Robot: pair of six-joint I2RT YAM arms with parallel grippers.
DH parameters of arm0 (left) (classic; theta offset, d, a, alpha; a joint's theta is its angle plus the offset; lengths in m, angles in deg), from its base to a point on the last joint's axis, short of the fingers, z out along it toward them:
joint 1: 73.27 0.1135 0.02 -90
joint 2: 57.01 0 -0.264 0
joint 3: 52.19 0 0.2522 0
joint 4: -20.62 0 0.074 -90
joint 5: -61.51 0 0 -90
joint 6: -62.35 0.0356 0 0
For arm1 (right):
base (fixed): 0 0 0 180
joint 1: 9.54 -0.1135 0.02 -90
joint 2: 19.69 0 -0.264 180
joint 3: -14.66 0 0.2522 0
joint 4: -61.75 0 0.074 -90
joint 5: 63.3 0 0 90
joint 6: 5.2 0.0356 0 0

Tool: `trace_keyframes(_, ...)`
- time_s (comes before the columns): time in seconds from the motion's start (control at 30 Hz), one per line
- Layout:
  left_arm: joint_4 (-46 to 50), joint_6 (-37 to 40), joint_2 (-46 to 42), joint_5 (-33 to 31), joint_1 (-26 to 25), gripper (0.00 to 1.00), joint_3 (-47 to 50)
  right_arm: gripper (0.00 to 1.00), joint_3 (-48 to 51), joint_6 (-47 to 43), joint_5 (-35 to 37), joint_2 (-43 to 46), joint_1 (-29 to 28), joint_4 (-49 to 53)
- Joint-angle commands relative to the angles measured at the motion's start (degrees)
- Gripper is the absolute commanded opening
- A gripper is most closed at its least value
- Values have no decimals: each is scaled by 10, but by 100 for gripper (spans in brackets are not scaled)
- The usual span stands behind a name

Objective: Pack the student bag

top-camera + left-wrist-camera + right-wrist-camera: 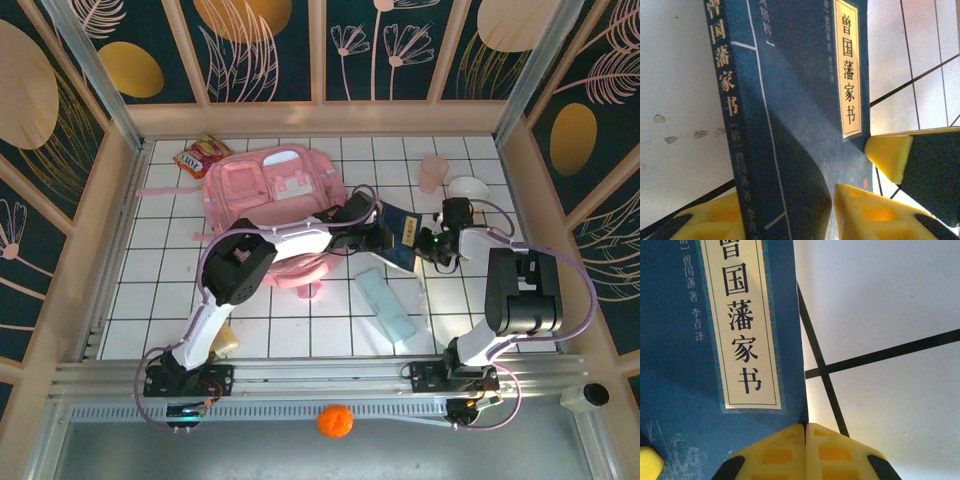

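- Top external: the student bag point(270, 185) lies left of the middle of the table point(170, 290), toward its far edge, with its front pockets facing up. Flat like this, its openings can probably be reached from above.
- A dark blue book point(405, 232) sits right of the table's middle, between the two arms and apart from the bag. It looks tilted up rather than lying flat.
- Right wrist: the right gripper point(805, 440) is fully closed, its pads meeting on the long free edge of the book's cover. This thin pinch seems meant only to prop the book up so the other arm can reach it.
- Left wrist: the left gripper point(785, 212) straddles the book's long spine side, part-way closed. One pad lies behind the back cover and the other over the front cover, which is the firmer hold for carrying.
- I judge this to be a handover, since the left arm is the one nearer the bag.
- A pale pencil case point(385, 305) lies near the table's near edge, not yet packed.
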Motion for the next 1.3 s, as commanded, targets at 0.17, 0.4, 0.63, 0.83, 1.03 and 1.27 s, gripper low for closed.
trace_keyframes(0.17,-31,37,-44,-46,-10,0,25,13,7,26,-25,47,-7,31)
trace_keyframes(0.4,-81,111,-149,-66,3,0,83,41,-56,-4,-18,165,-4,66)
trace_keyframes(0.63,-201,113,-306,-60,36,0,204,45,-75,-14,-57,319,0,15)
trace_keyframes(0.83,-281,173,-447,-8,66,0,315,46,-42,-7,-190,406,0,-95)
trace_keyframes(1.03,-278,222,-505,104,89,0,345,54,-2,12,-269,460,-6,-163)
trace_keyframes(1.27,-372,160,-502,175,91,0,356,62,19,44,-328,498,-52,-212)
